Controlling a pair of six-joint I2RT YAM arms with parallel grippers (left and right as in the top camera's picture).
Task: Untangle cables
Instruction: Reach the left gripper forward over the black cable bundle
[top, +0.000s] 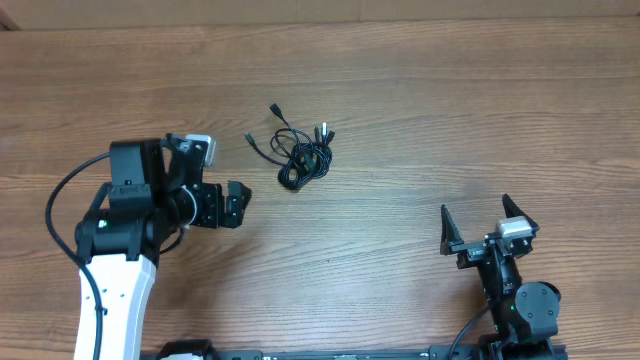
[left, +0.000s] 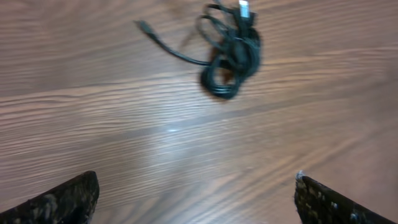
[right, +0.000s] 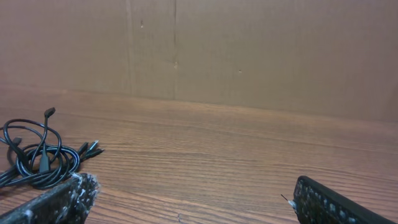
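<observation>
The cables (top: 303, 158) were found bunched in one knot. The left gripper (top: 238, 204) was set near them, the right gripper (top: 477, 216) well apart; both were spread wide, empty.

Overhead: even, diffuse light; table (top: 400, 100) sharp, shadows faint. Left wrist: soft throughout; cables (left: 230, 56) at 12 o'clock blurred; pale glare patch near centre. Right wrist: dimmer, warmer; fingertips (right: 56, 202) at 7 and 5 o'clock out of focus.

wood-grain table (top: 420, 90), plain brown wall (right: 249, 50) behind
</observation>
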